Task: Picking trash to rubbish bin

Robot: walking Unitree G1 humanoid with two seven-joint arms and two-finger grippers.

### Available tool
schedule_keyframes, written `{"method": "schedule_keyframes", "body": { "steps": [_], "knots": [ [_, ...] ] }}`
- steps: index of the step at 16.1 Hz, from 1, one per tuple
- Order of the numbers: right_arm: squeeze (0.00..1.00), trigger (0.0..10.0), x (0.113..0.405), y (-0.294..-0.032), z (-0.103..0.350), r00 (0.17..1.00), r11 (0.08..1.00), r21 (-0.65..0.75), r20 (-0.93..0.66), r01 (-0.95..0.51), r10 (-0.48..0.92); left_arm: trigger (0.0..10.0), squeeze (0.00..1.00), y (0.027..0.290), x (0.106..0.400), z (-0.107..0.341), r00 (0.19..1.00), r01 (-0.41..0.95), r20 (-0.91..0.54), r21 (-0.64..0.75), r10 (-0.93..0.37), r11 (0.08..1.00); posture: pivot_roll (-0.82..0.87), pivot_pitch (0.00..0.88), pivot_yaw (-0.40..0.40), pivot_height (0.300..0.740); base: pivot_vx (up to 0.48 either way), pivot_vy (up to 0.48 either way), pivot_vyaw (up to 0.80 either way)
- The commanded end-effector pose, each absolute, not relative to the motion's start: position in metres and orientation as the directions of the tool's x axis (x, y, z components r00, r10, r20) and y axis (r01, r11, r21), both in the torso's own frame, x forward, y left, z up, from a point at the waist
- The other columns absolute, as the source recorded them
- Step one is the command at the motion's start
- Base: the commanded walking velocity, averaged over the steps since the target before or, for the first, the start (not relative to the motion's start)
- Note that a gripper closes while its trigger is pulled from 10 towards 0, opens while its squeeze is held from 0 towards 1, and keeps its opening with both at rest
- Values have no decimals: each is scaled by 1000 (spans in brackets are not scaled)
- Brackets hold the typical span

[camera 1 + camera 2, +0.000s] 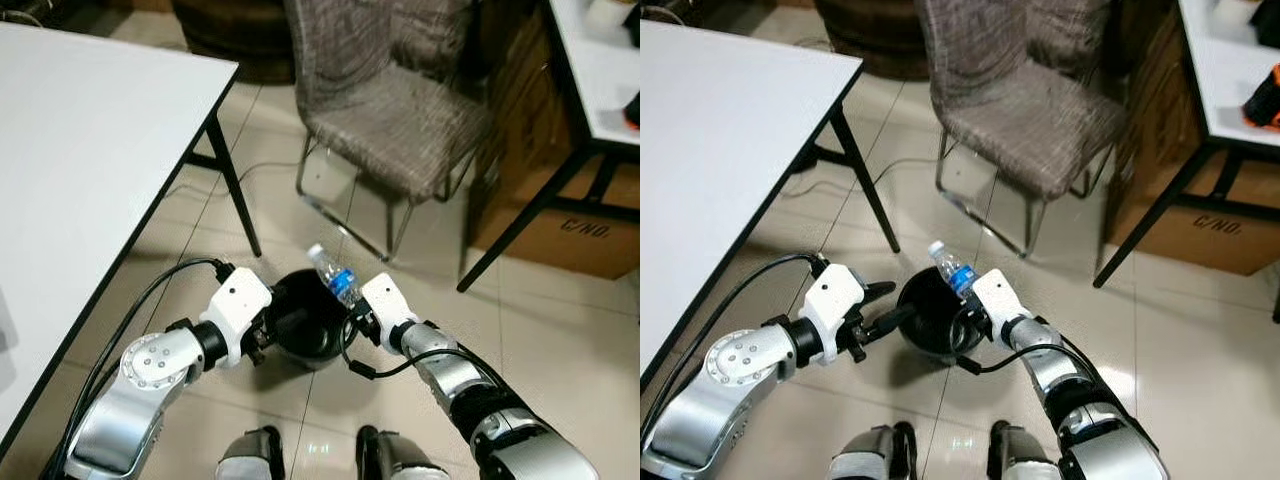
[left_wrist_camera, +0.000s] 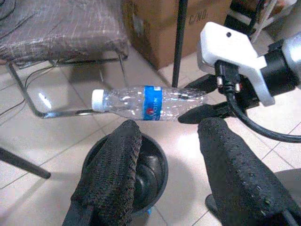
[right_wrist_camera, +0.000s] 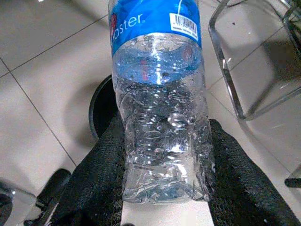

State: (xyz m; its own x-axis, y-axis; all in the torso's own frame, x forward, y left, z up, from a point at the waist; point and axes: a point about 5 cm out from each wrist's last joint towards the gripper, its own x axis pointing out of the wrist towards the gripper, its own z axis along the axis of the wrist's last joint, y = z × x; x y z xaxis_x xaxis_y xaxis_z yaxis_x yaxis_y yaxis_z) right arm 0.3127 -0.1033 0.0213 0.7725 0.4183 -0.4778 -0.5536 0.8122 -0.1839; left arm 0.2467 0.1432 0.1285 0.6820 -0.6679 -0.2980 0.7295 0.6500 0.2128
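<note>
Right wrist view shows the right tool (image 3: 164,188) pinching the base of a crumpled plastic bottle (image 3: 160,113), blue label away from the fingers. From the head camera, the bottle (image 1: 333,272) hangs tilted over the far rim of the black rubbish bin (image 1: 303,318) on the tiled floor, apparently lined up for a drop. The left tool (image 2: 174,183), fingers spread and empty, hovers above the bin's left side. An upholstered chair (image 1: 395,105) stands behind.
</note>
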Motion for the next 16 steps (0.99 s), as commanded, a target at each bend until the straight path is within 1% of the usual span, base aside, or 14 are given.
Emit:
{"method": "schedule_keyframes", "body": {
  "steps": [1,3,5,6,7,8,9,10,12,13,14,16],
  "knots": [
    [0,10000,312,-103,20,771,814,-182,-484,-552,414,10000,0,147,247,132,697,715,-303,234,-650,658,70,300,7,740,0,0,0],
    [0,10000,318,-101,26,784,818,-192,-464,-543,412,10000,0,146,249,137,708,705,-292,231,-643,671,72,300,4,740,0,0,0],
    [0,10000,322,-103,30,805,818,-232,-444,-527,393,10000,0,145,249,137,706,706,-287,218,-647,674,69,302,2,740,0,0,0],
    [0,10000,323,-103,31,810,820,-238,-441,-521,387,10000,0,146,249,137,708,704,-288,220,-644,675,69,302,2,740,0,0,0],
    [0,10000,328,-104,36,832,835,-247,-416,-492,367,10000,0,146,249,138,716,696,-284,219,-638,683,71,302,1,740,0,0,0],
    [0,10000,329,-103,37,832,840,-235,-415,-490,369,10000,0,146,249,138,718,694,-282,219,-637,685,73,302,-1,740,0,0,0],
    [184,10000,329,-102,37,828,844,-217,-419,-490,373,10000,0,145,249,139,717,695,-282,218,-637,686,74,302,-1,740,0,0,0],
    [1000,10000,329,-102,37,823,848,-197,-424,-491,378,10000,0,144,249,139,718,694,-281,216,-637,687,74,302,-2,740,0,0,0],
    [1000,10000,329,-101,37,826,854,-184,-416,-486,381,10000,0,142,249,139,720,691,-277,211,-636,691,74,301,-3,740,0,0,0],
    [55,10000,329,-100,38,835,861,-185,-405,-474,372,10000,0,141,249,139,721,691,-274,209,-636,692,72,299,-2,740,0,0,0],
    [0,10000,330,-100,38,840,863,-190,-399,-469,368,10000,0,140,250,139,723,689,-273,210,-635,694,72,299,-2,740,0,0,0],
    [0,10000,330,-100,39,848,866,-197,-386,-460,363,10000,0,139,251,140,727,685,-267,211,-633,698,73,298,-2,740,0,0,0]
  ]
}}
